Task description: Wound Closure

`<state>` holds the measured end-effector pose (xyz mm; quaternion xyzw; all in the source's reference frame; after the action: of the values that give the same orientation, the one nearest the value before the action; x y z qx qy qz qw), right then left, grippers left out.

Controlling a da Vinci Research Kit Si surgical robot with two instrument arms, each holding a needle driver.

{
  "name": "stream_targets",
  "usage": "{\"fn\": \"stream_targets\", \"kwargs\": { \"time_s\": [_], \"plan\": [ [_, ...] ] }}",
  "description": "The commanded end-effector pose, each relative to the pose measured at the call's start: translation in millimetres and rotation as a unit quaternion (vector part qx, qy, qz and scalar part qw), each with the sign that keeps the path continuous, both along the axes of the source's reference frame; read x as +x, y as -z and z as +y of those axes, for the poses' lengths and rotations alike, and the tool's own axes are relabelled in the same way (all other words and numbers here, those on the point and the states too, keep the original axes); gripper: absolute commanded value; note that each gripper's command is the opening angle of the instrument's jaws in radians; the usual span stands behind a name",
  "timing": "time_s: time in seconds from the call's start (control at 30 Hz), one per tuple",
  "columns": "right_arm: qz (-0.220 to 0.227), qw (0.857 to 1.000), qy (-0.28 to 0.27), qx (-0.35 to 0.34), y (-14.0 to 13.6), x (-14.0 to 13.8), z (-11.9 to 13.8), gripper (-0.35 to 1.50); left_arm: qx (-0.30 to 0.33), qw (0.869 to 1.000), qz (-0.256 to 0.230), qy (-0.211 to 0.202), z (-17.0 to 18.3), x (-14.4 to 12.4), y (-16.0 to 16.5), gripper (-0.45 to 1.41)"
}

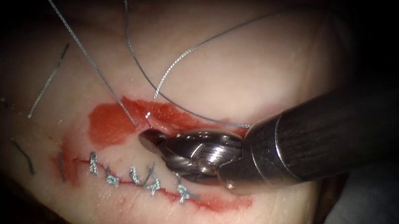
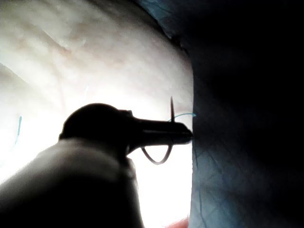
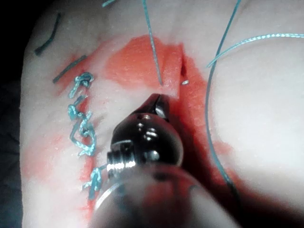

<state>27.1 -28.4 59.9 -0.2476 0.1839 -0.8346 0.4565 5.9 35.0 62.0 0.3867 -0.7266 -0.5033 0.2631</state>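
Tissue [image 1: 249, 66] stitched along the lower cut [image 1: 145, 182], upper cut [image 1: 166, 117] wet with red fluid [image 1: 106, 124]. Right gripper [image 1: 148, 138] at the upper cut, closed or nearly so, apparently holding nothing. Left gripper [image 2: 183, 135] clamped mid-curve on the needle [image 2: 159, 159], clear of tissue. Thread [image 1: 193, 49] loose above; best kept untangled.

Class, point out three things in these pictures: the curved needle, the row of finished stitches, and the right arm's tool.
needle [image 2: 171, 114]: left wrist view, on its upright end above the jaws.
stitches [image 1: 148, 180]: endoscope view, on a middle knot.
right tool [image 1: 148, 138]: endoscope view, at its jaw tips.
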Motion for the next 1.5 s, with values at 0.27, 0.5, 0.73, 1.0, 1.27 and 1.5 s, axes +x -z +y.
{"fn": "stream_targets", "kwargs": {
  "time_s": [0.27, 0.5, 0.73, 1.0, 1.27, 1.5],
  "plan": [
    [0.050, 0.993, -0.100, -0.040, 4.7, -0.7, 5.9, 0.94, 0.001, 0.995, -0.040, -0.091, -4.0, -9.4, -7.3, -0.45],
    [0.053, 0.993, -0.103, -0.038, 4.7, -1.2, 7.0, 0.91, -0.014, 0.987, -0.054, -0.152, -6.6, -13.5, -9.5, -0.45],
    [0.073, 0.993, -0.083, -0.047, 0.9, 0.3, 4.8, 0.79, -0.010, 0.982, -0.062, -0.178, -6.8, -13.8, -8.9, -0.45],
    [0.081, 0.990, -0.092, -0.067, 0.1, 2.0, 5.1, 0.14, -0.007, 0.982, -0.063, -0.178, -6.8, -13.8, -8.9, -0.45],
    [0.103, 0.986, -0.082, -0.100, 0.7, 2.6, 5.3, -0.13, -0.007, 0.982, -0.063, -0.178, -6.9, -13.9, -9.0, -0.45],
    [0.147, 0.986, -0.044, -0.070, 1.0, 2.1, 5.0, -0.35, -0.007, 0.982, -0.063, -0.178, -6.9, -13.9, -9.1, -0.45]
  ]
}}
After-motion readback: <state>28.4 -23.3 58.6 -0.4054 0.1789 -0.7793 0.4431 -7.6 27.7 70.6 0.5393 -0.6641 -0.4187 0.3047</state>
